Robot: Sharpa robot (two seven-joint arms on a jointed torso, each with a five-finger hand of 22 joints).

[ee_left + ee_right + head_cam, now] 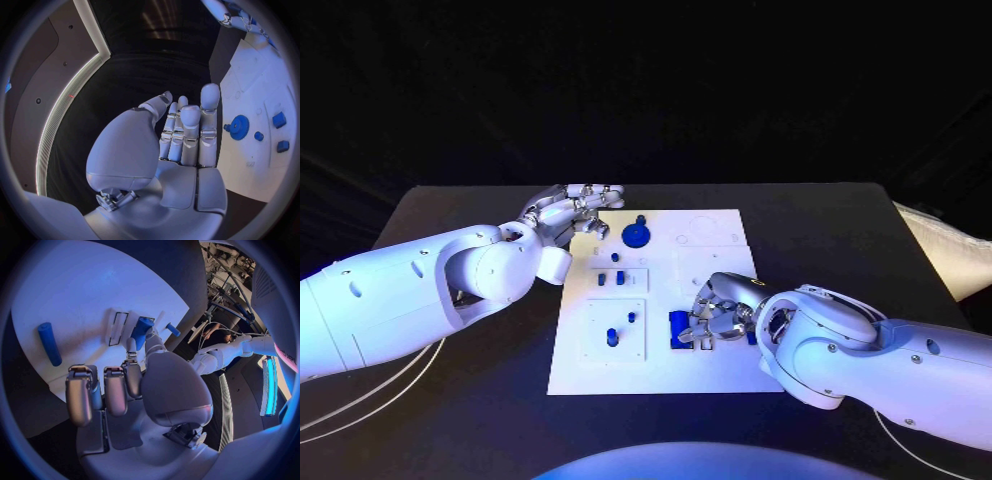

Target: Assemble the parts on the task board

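Observation:
The white task board (711, 375) lies mid-table. A blue gear (636, 236) (238, 126) stands near its far left, with small blue parts (613, 280) (279, 119) nearer. My left hand (574, 212) (181, 132) hovers at the board's far left corner, fingers straight and holding nothing. My right hand (718, 312) (125, 385) is well above the board's near right part. Its thumb and one finger hold nothing near a short blue cylinder (141, 329) beside a slotted recess (117, 327), while its other fingers are curled. A blue block (679, 328) shows just left of its fingers.
A long blue rod (49, 342) lies loose on the board. A small blue peg (173, 330) sits beyond the short cylinder. Two blue pieces (620, 330) sit in the near left panel. Black table (473, 400) surrounds the board.

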